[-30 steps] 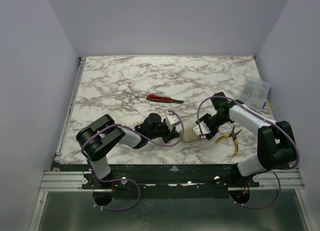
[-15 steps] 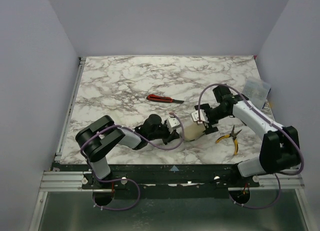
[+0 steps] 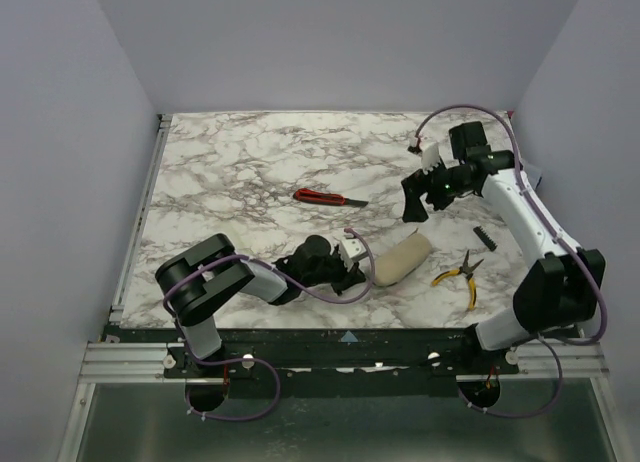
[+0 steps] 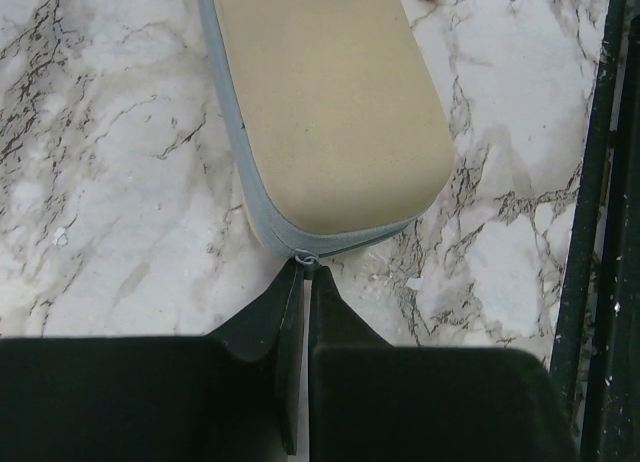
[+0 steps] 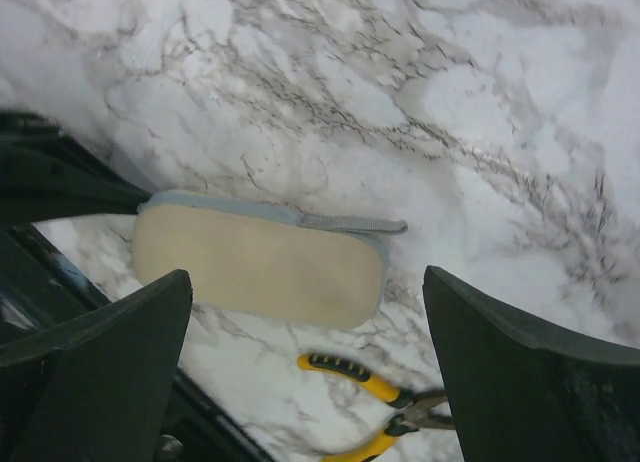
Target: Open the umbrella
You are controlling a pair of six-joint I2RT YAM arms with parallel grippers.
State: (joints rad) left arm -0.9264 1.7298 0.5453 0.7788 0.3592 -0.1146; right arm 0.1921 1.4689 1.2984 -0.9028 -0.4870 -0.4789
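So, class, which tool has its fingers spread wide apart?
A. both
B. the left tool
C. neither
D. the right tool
D: the right tool shows its fingers far apart in its wrist view, while the left tool is pinched shut at the end of the umbrella.

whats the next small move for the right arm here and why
Probably lower the open right gripper onto the umbrella at its far end to pin it: the left gripper is shut on the near-end seam, and nothing holds the other end.
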